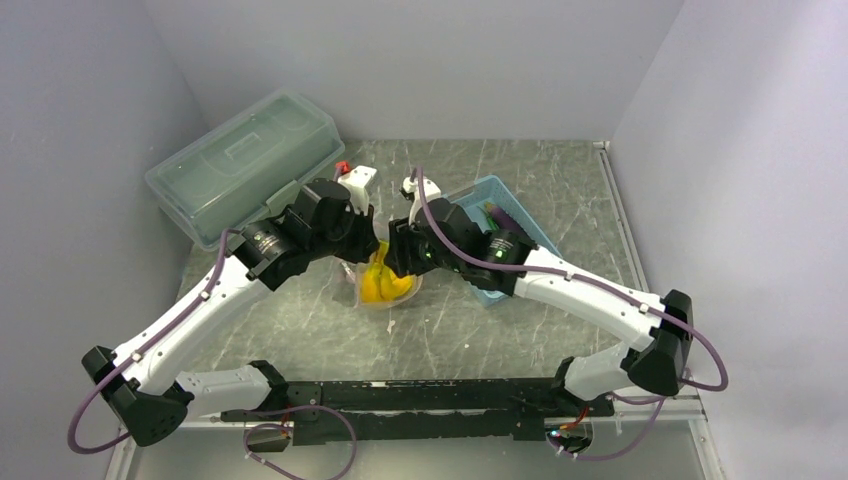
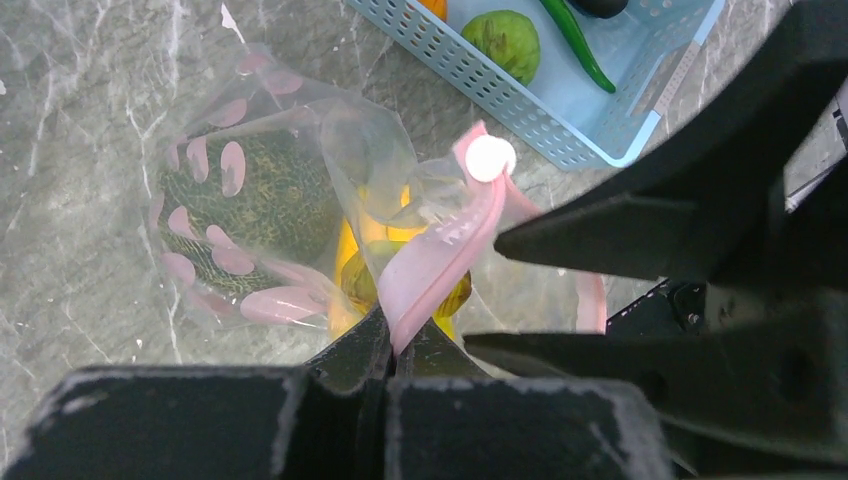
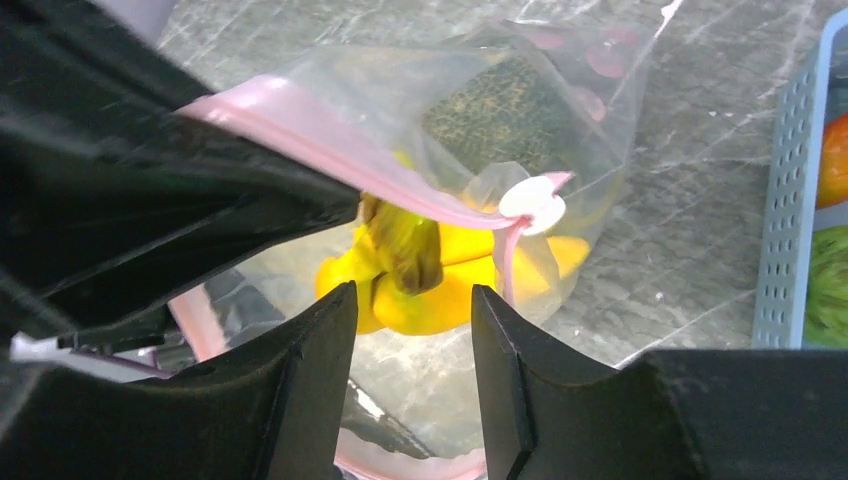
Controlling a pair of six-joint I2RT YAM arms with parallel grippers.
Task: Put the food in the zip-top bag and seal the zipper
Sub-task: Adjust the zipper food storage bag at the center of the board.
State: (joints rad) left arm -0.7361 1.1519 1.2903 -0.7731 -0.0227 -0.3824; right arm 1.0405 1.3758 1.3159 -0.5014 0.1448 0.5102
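The zip-top bag [image 2: 232,165], clear with pink dots, lies on the table between both arms. Inside it lie yellow bananas [image 3: 440,290] and a dull-green round lump [image 2: 260,210]. My left gripper [image 2: 398,340] is shut on the pink zipper [image 2: 440,255], holding that edge up near its white slider [image 2: 490,157]. My right gripper [image 3: 413,300] stands open at the bag's mouth, nothing between its fingers, the bananas just past the tips. In the top view both grippers [image 1: 365,240] [image 1: 395,250] meet over the bag [image 1: 385,285].
A light-blue slatted basket [image 2: 560,130] to the right of the bag holds a green round piece [image 2: 507,40], a green chilli [image 2: 580,45] and orange pieces. A large translucent lidded box [image 1: 245,160] stands at the back left.
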